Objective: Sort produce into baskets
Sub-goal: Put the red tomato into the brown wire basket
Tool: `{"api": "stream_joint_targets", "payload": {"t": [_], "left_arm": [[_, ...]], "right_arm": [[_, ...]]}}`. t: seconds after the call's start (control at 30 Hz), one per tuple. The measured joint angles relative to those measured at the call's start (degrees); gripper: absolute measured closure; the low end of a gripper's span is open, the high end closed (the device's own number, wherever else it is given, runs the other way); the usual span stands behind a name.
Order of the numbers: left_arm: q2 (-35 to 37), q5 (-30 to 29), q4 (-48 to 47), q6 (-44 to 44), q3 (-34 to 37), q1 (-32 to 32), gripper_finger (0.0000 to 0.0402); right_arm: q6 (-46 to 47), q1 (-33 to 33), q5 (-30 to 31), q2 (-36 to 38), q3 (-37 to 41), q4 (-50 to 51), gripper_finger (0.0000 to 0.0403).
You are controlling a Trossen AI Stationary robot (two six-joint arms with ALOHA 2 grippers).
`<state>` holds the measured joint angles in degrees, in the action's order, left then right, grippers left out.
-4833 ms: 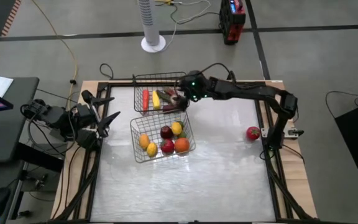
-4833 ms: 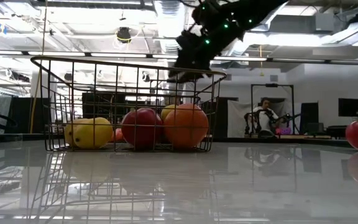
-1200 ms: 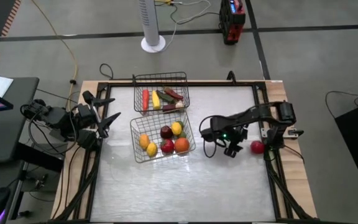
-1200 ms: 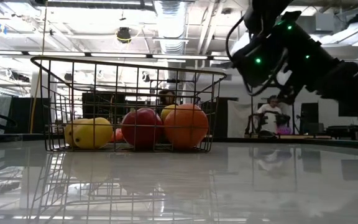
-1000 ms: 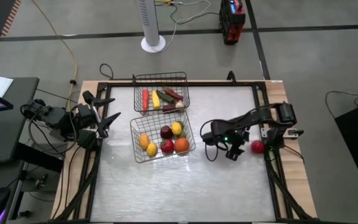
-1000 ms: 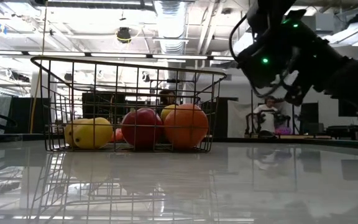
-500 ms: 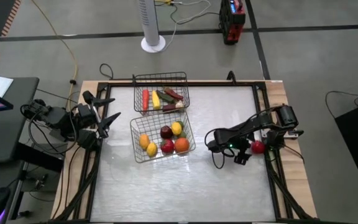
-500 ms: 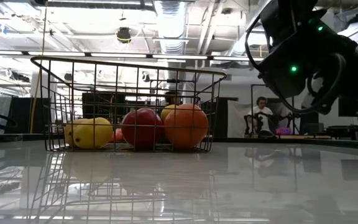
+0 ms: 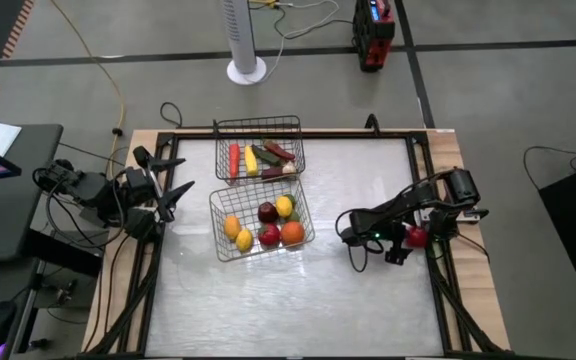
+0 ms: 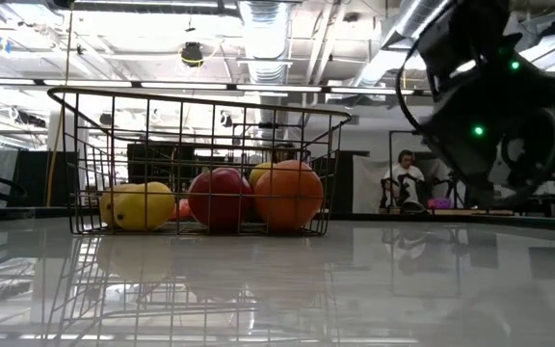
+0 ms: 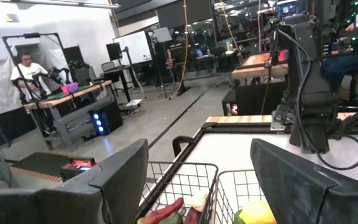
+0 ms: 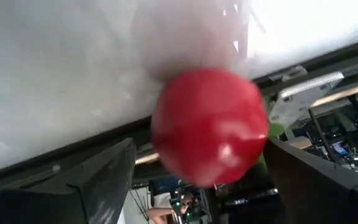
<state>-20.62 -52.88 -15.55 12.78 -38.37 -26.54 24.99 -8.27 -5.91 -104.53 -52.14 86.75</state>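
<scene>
I'm lining up my right tool point(image 9: 400, 247), fingers spread wide, on the red tomato point(image 9: 415, 236) sitting dead ahead between them at the worktop's point(image 9: 298, 290) right edge.

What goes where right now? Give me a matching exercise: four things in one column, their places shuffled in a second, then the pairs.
Things:
1. red tomato
2. orange
3. corn
4. left gripper

Places:
A. in the near basket
B. at the table's left edge, open, waiting
C. in the far basket
D. on the table by the right edge, between the open right gripper's fingers

Pairs: 1-D, 2-A, 3-C, 4-B
</scene>
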Motion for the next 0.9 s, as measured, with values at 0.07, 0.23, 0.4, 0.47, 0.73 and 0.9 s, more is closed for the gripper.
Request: {"api": "stream_joint_targets", "payload": {"t": [0.07, 0.23, 0.4, 0.47, 0.73, 0.9], "left_arm": [[0.02, 0.0, 0.0, -0.02, 0.0, 0.01, 0.0129], [0.01, 0.0, 0.0, -0.02, 0.0, 0.01, 0.0129], [0.02, 0.0, 0.0, -0.04, 0.0, 0.0, 0.0129], [0.0, 0.0, 0.0, -0.04, 0.0, 0.0, 0.0129], [0.02, 0.0, 0.0, -0.03, 0.0, 0.0, 0.0129], [0.02, 0.0, 0.21, -0.13, 0.0, 0.01, 0.0129]], "right_arm": [[0.0, 0.02, -0.01, 0.0, 1.27, -1.7, 0.0025], [-0.02, 0.05, -0.05, 0.0, 4.26, -3.36, 0.0027], [-0.48, 0.04, -1.07, -0.02, 5.85, -3.44, 0.0048], [-0.31, 0.23, -1.34, -0.02, 5.83, -3.38, 0.0065], [3.54, 2.68, -3.26, -0.04, 1.76, 0.26, 0.0096], [3.06, 4.85, -2.45, 0.6, -6.18, 2.89, 0.0093]]}}
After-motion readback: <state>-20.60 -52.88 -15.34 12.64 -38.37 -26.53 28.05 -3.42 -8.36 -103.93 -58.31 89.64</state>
